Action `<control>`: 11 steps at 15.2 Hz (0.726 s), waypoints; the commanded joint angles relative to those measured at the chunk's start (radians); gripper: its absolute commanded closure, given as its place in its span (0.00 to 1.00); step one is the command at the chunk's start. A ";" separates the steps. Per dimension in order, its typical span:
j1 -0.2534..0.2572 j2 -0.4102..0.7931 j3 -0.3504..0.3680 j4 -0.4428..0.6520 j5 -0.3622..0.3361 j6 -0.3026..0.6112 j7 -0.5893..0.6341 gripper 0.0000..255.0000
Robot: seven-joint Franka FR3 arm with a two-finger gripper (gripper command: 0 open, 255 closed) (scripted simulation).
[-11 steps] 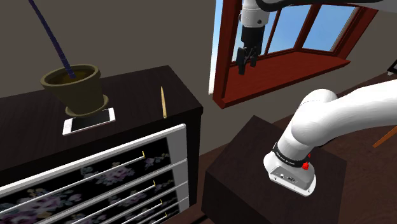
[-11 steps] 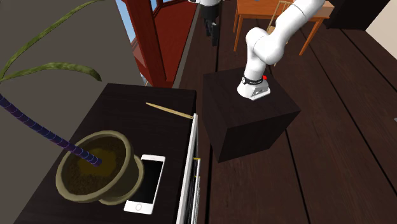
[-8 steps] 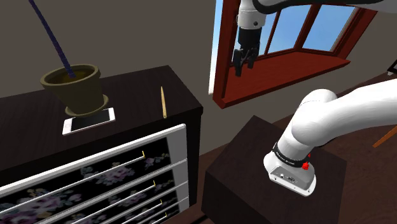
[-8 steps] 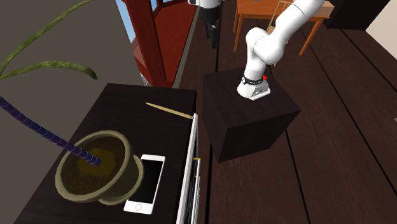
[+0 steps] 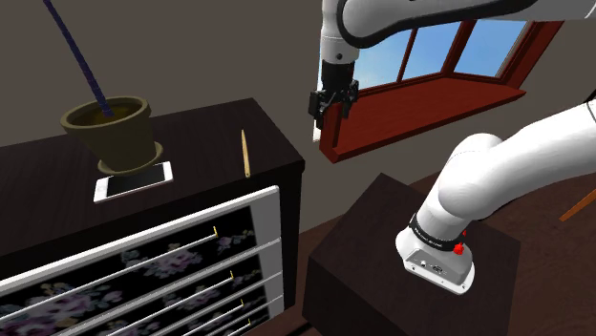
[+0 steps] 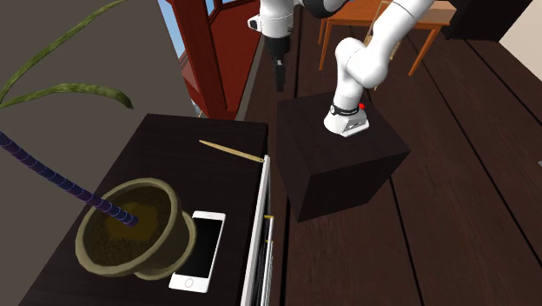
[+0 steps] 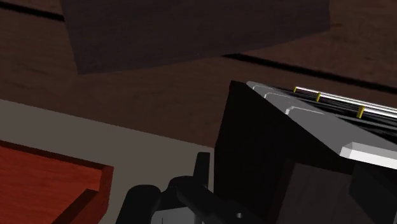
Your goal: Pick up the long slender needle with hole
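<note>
needle [image 5: 244, 154] lies on dresser [image 5: 205, 129]; tool [image 5: 321, 113] hangs apart, pointing down, grip unclear.

The white arm with dark joints [image 5: 497, 177] stood up from its base and arched over toward the shoulder view's left; its all-black two-finger gripper [image 5: 323, 110] hung pointing downward.

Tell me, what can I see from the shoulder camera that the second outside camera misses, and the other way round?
The shoulder view gives you the flower pattern on the drawer fronts. The second exterior view gives you the plant's green leaves and an orange-brown tabletop beyond the arm. Both show the needle lying on the dark cabinet top, the pot, the phone, the gripper in the air, apart from the needle, and the stand.
</note>
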 commanded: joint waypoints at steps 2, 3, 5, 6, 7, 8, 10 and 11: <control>0.004 0.088 0.059 0.025 0.034 0.087 0.109 0.00; 0.003 0.118 0.076 0.037 0.041 0.112 0.143 0.00; 0.001 0.181 0.109 0.066 0.050 0.162 0.210 0.00; -0.001 0.214 0.125 0.083 0.052 0.186 0.244 0.00; -0.003 0.247 0.141 0.101 0.052 0.209 0.279 0.00; -0.006 0.282 0.156 0.121 0.050 0.231 0.313 0.00; -0.011 0.352 0.184 0.164 0.039 0.272 0.384 0.00; -0.013 0.388 0.197 0.188 0.031 0.291 0.420 0.00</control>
